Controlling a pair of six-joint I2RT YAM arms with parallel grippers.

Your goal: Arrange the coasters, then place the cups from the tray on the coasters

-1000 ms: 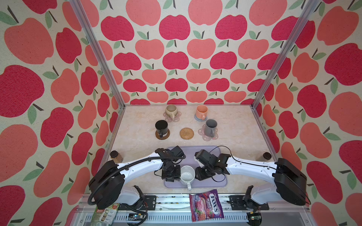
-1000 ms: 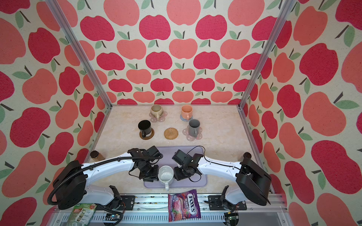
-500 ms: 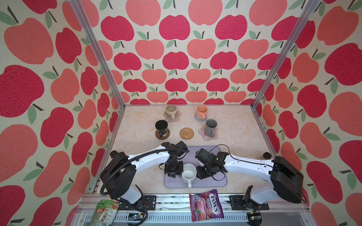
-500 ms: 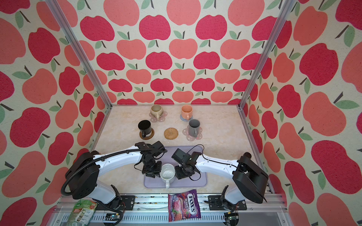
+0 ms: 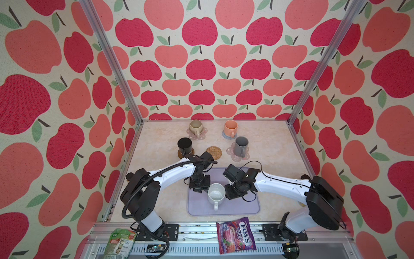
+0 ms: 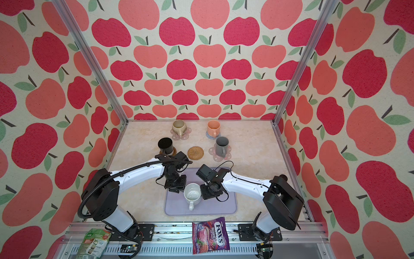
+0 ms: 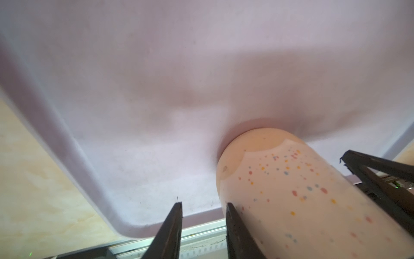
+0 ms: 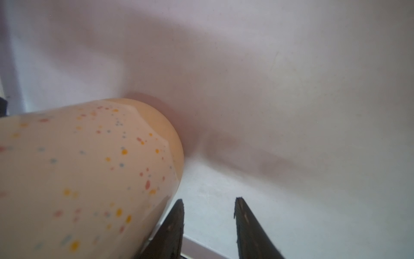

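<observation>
1. The speckled white mug (image 5: 215,194) stands upright on the lavender tray (image 5: 235,208) at the front of the counter (image 5: 268,145). Its handle points toward the front edge.
2. The left gripper (image 5: 200,190) sits low at the mug's left side. Its jaws are parted with only bare tray between them, pinching nothing. One finger (image 7: 235,224) lies right at the mug's wall; I cannot tell whether it touches.
3. The right gripper (image 5: 228,195) sits at the mug's right side, jaws likewise spread over bare tray, with one finger (image 8: 174,224) beside the wall.
4. The rattan coaster (image 5: 214,153) lies bare beyond the tray.
5. The black mug (image 5: 185,145) stands on the dark brown disc (image 5: 180,154). The beige mug (image 5: 195,126) and grey mug (image 5: 241,144) stand on pink flower coasters. The orange mug (image 5: 231,127) stands on the grey-blue coaster (image 5: 225,135).
</observation>
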